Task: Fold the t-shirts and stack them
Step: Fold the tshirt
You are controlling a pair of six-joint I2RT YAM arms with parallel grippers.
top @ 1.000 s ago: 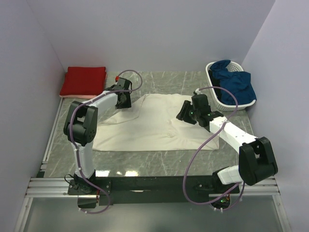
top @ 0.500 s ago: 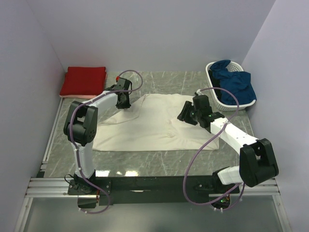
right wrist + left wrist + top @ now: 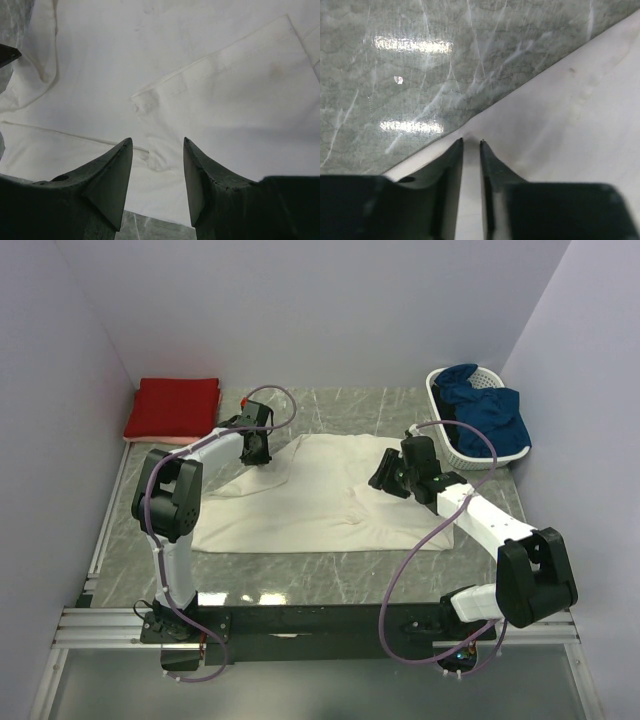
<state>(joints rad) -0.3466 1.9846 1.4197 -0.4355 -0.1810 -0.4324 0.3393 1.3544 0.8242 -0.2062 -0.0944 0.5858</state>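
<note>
As seen from above, heaped with dark blue cloth spilling over the near rim: white slatted basket at the far right corner of the marble table. Spread flat mid-table, left of the basket: cream t-shirt. Folded at the far left corner: red t-shirt. Left gripper at the cream t-shirt's far left edge, almost closed, thin strip of cream cloth in the gap — pinched or merely beneath, cannot tell. Right gripper about half open above a sleeve hem — holding nothing.
</note>
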